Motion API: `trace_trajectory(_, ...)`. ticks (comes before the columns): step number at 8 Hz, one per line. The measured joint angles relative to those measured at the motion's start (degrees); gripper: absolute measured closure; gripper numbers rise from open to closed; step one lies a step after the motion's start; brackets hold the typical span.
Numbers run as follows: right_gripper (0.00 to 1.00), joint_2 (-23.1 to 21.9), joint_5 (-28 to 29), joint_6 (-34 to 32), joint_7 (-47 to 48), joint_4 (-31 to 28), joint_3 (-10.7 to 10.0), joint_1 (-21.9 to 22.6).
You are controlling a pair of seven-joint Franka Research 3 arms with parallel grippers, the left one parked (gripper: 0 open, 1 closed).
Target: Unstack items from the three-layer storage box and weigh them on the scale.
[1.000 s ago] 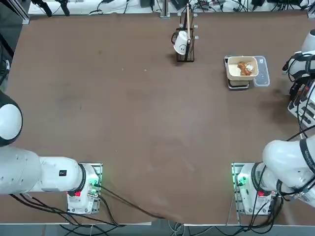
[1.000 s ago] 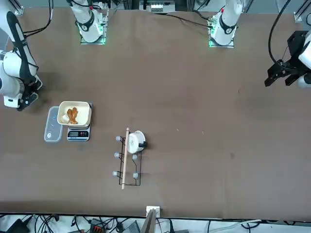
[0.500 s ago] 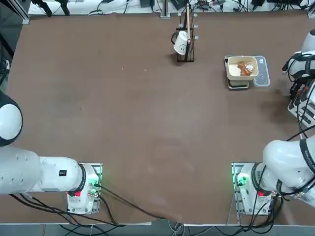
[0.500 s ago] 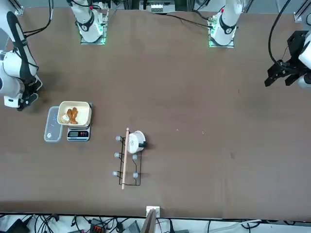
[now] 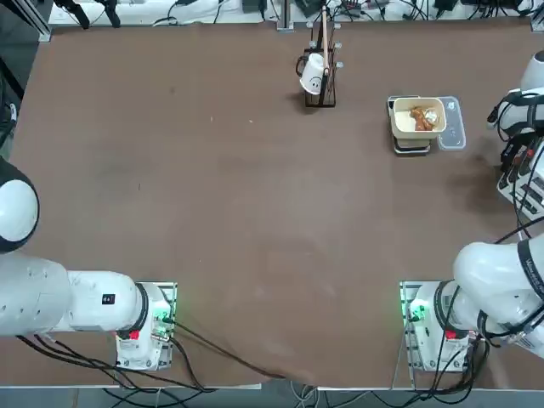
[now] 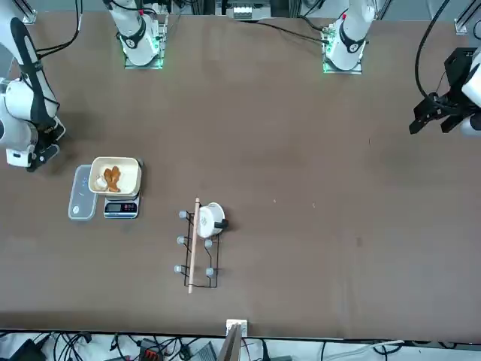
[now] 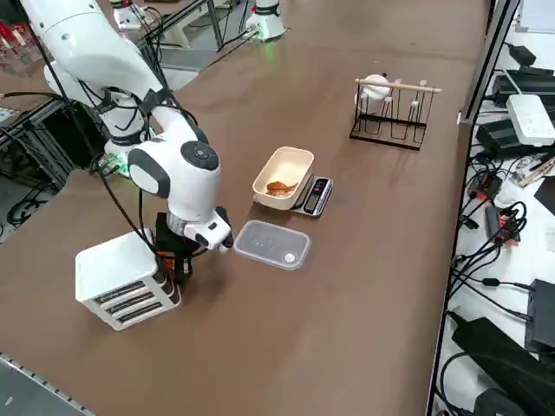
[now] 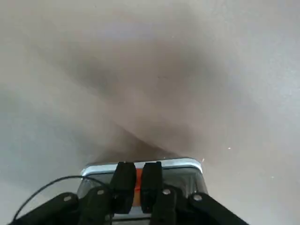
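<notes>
The three-layer storage box [image 7: 121, 286] is white with grey slatted layers and stands near the table's right edge [image 5: 529, 191]. My right gripper [image 7: 178, 264] is down at its front. In the wrist view the gripper [image 8: 137, 172] is shut on a small orange tab [image 8: 137, 182] on one grey layer's front [image 8: 183, 176]. The scale [image 7: 316, 195] carries a cream bowl [image 7: 286, 158] holding brown bread-like items [image 7: 280, 186]; they also show in the top view as the scale [image 5: 412, 147] and items [image 5: 421, 115]. What lies inside the box is hidden.
A clear lid [image 7: 270, 244] lies flat between the box and the scale. A dark wire rack [image 7: 390, 108] with a white cup stands farther back, near the table's far edge [image 5: 320, 75]. Cables and devices lie on a side bench [image 7: 512, 130].
</notes>
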Motion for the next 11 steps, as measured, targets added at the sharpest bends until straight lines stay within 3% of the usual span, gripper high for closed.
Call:
trace_trajectory(6, 0.89, 0.0, -0.6, -0.1, 0.8, 0.0, 0.4, 0.7)
trace_trajectory(11, 0.89, 0.3, -0.6, 0.4, 6.7, 0.9, 1.1, 6.7)
